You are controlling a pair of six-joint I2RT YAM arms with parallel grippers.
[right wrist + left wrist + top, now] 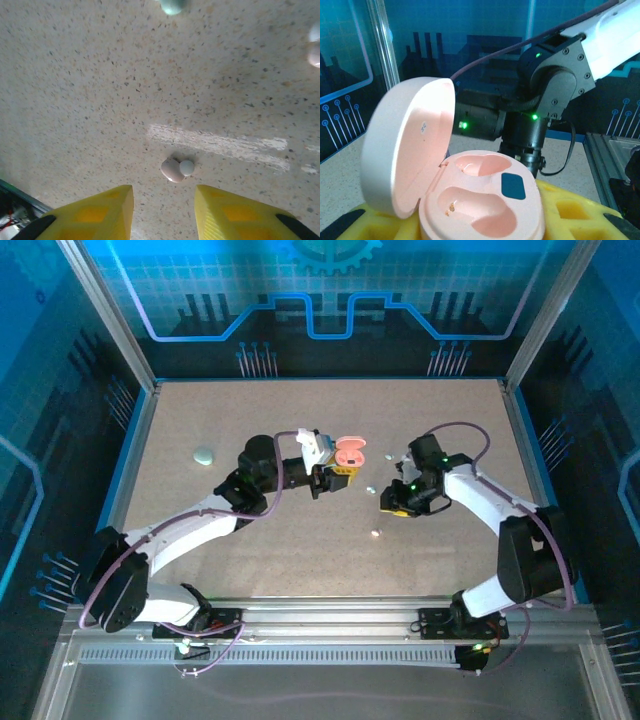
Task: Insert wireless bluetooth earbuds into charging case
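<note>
Gripping open pink charging case (pixel 485 205), left claw (pixel 338 475); right claw (pixel 162 212) spread above earbud (pixel 173 170); lid mark (pixel 424 128) unreadable.

Case (pixel 485 200) in left claw (pixel 343 466), earbud (pixel 173 170) on table (pixel 90 100) just ahead of right claw (pixel 164 210)

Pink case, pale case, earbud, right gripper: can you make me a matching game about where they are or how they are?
Things:
1 pink case
2 pale case
3 earbud
4 right gripper

Where or how:
A open, above the table
B lid up, held by the left gripper
C alone at the table's far left
D tiny, loose on the table by the right gripper

Pairs: 1-B, 2-C, 3-D, 4-A
</note>
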